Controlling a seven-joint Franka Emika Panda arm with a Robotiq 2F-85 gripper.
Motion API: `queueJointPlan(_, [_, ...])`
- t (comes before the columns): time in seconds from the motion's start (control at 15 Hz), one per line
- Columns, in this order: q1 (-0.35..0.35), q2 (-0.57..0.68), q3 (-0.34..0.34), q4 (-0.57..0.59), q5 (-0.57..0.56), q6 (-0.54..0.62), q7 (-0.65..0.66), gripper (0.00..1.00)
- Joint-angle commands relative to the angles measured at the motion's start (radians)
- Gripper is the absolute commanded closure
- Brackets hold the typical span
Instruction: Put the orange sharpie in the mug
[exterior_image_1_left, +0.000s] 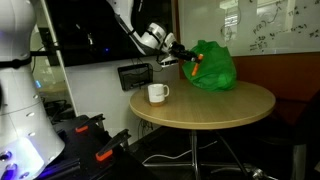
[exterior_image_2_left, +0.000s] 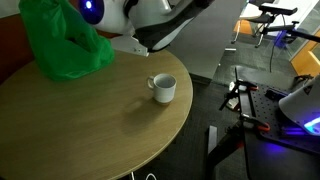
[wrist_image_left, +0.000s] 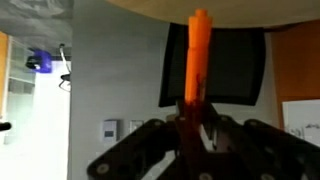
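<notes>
Now we hold the orange marker (exterior_image_1_left: 193, 68) high beside the green bag (exterior_image_1_left: 213, 66), right of the mug (exterior_image_1_left: 157, 93).
Our gripper (wrist_image_left: 196, 118) is clamped on the orange marker; we should carry it left until it hangs straight over the mug, then lower before letting go. The wrist view shows the grip, but only the exterior views show the mug.

Both exterior views share table (exterior_image_1_left: 215, 105) (exterior_image_2_left: 90, 120), wrist close-up

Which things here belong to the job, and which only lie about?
For the job: orange sharpie, held in the claw; white mug on the table.
Lying about: green bag on the same table.
</notes>
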Motion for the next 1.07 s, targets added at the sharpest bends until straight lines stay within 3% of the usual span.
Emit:
queueJointPlan(0.0, [-0.049, -0.055, 0.131, -0.014, -0.036, -0.204, 0.078, 0.95])
queueJointPlan(0.27, [-0.122, -0.063, 0.255, 0.032, 0.07, -0.422, 0.085, 0.95])
queueJointPlan(0.47, [-0.152, -0.062, 0.298, 0.054, 0.111, -0.5, 0.122, 0.95])
queueJointPlan(1.0, [-0.13, -0.035, 0.37, 0.091, 0.123, -0.675, 0.261, 0.95])
